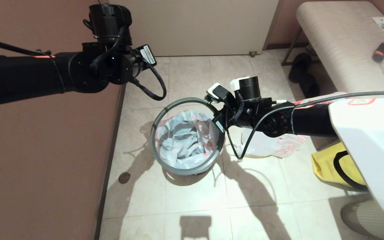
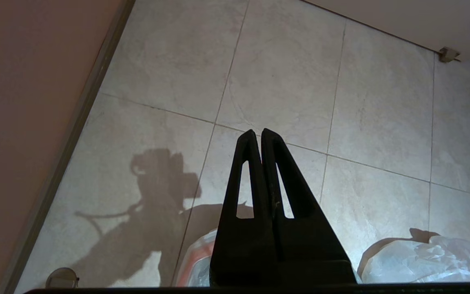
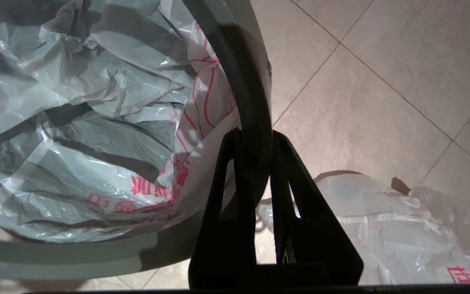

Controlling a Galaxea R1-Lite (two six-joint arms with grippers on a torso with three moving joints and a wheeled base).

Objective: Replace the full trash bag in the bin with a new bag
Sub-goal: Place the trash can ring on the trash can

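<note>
Right gripper clamps grey hoop over bin; left gripper closed, raised; full trash bag beside.

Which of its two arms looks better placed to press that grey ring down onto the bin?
The right: its gripper already clamps the grey hoop over the bin. The left gripper is shut, raised away.

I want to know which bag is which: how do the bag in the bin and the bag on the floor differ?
The bag in the bin is spread open, lining the bin; the bag on the floor lies slumped beside it. The right gripper holds the hoop over the first; nothing touches the second. Both are thin white plastic with red print.
</note>
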